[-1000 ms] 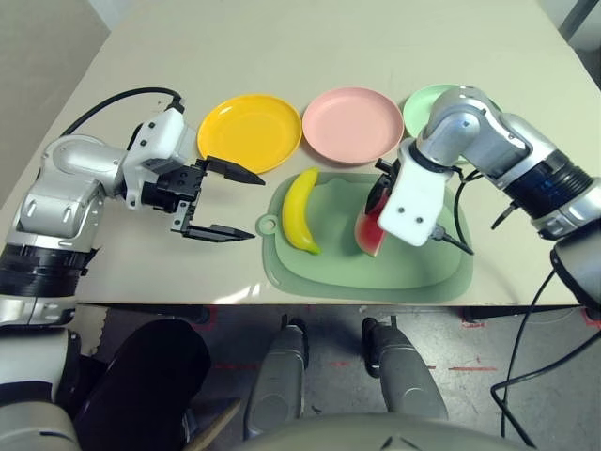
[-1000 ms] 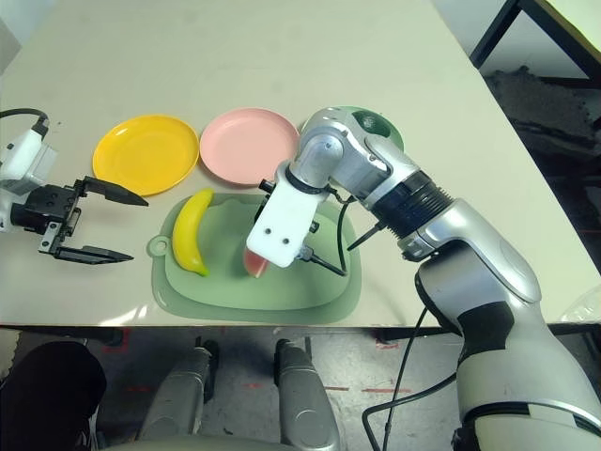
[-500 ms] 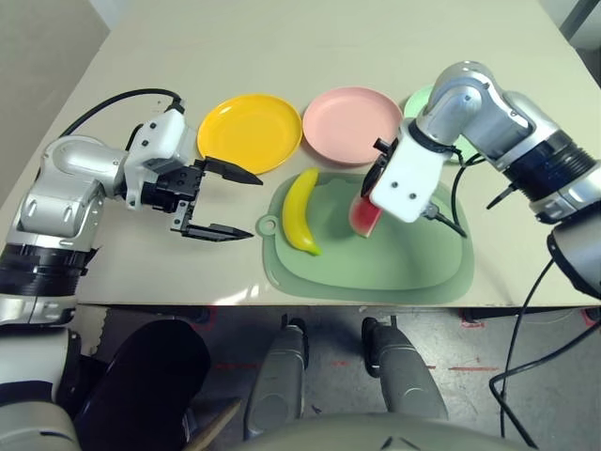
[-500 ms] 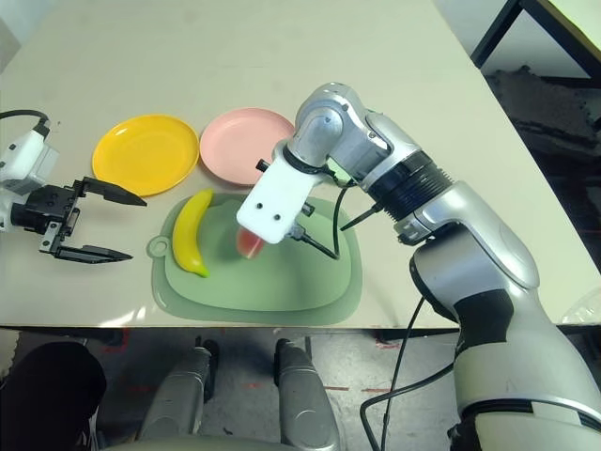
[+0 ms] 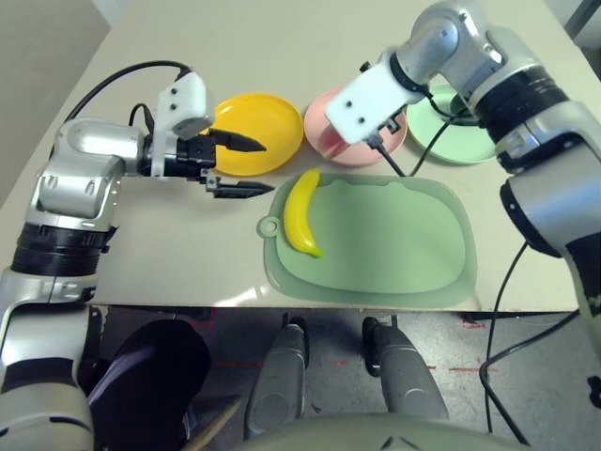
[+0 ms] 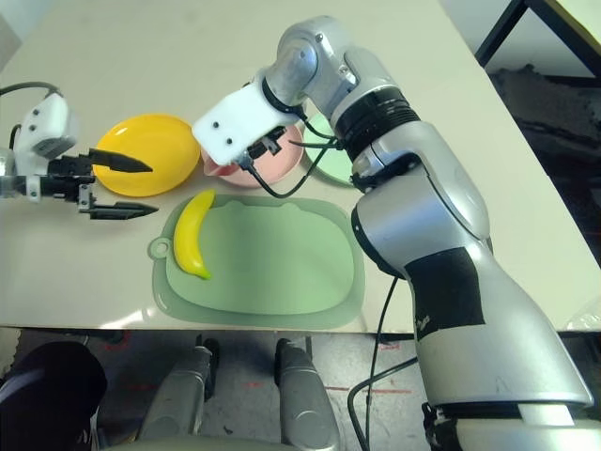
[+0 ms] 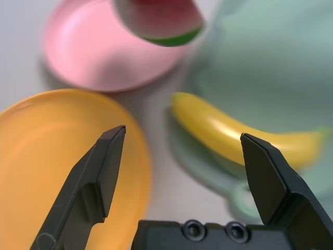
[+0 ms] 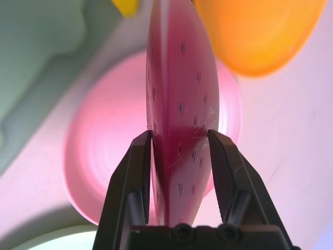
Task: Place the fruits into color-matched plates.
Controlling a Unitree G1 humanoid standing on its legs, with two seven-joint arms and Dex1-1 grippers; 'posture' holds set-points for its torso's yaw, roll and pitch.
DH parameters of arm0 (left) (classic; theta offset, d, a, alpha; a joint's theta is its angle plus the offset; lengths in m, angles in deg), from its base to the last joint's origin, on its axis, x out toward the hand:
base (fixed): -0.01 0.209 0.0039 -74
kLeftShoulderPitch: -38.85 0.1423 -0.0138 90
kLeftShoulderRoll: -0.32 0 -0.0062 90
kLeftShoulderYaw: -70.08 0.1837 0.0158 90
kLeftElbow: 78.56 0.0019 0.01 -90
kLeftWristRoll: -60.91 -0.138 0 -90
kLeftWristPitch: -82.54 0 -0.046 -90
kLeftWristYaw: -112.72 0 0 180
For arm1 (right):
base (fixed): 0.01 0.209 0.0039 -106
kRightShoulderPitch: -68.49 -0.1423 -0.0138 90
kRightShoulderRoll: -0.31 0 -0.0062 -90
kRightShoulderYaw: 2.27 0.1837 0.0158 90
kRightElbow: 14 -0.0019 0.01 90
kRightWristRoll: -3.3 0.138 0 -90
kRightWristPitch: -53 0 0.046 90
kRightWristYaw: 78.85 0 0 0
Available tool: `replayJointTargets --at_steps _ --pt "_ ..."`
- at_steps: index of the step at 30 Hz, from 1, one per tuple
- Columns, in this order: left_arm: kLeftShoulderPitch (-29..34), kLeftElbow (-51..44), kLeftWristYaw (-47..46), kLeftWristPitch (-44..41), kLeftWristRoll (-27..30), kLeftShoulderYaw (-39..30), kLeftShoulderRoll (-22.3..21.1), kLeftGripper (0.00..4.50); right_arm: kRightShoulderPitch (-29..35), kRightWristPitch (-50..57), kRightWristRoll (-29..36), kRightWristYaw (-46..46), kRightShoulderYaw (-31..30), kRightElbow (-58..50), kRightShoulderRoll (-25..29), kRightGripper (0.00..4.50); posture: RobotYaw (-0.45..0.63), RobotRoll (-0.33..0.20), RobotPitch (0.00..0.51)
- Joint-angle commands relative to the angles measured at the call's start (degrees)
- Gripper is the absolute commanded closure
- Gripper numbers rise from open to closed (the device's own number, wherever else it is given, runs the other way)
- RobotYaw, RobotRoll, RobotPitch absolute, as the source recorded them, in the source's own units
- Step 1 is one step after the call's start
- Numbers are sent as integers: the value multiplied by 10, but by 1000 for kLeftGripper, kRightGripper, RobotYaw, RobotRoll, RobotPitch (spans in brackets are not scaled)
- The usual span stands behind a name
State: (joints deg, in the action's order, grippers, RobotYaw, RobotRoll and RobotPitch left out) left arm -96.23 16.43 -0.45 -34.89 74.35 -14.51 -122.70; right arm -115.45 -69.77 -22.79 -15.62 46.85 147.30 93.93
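With its two black fingers [image 8: 136, 172] clamped flat against the faces of the wedge, the right end effector [image 8: 179, 172] holds the watermelon [image 8: 179, 104] edge-up above the pink plate [image 5: 324, 117], clear of the dish and not yet let go. It looks like a stiff, light toy with slick faces, so the grip across the broad sides reads as the sound one; a pinch near the thin tip would likely let it squirt out.

Over on the other side, the left end effector [image 5: 235, 166] stands wide and empty, level above the table [image 5: 169, 244], one finger over the near rim of the yellow plate [image 5: 258, 117], and it points toward the banana [image 5: 302, 211]. That banana lies on the pale green mat [image 5: 394, 244], just beside the yellow plate. It is curved, glossy and probably hard and light, so a hold across its thick middle should beat either tapered end, where it could roll or slip.

Beyond the right arm sits the mint plate [image 5: 460, 150], partly covered; whatever lies in it I cannot make out.
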Motion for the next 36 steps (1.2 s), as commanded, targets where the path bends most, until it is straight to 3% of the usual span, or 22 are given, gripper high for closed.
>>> replayJointTargets --at_steps 1,17,25,36 --pt "-8 -20 -45 -45 -22 11 15 0 -3 18 -40 -46 1 30 -15 2821 -49 0 286" --pt "-8 -28 -65 -59 -40 9 12 0 22 45 -99 -99 15 57 -38 2821 -21 0 299" --pt "-11 -22 -60 -54 -40 9 14 0 14 39 -104 -115 28 57 -34 32 -31 0 297" --pt "-18 -11 -50 -45 -41 10 15 0 -20 26 -98 -102 53 53 -7 32 -47 0 294"
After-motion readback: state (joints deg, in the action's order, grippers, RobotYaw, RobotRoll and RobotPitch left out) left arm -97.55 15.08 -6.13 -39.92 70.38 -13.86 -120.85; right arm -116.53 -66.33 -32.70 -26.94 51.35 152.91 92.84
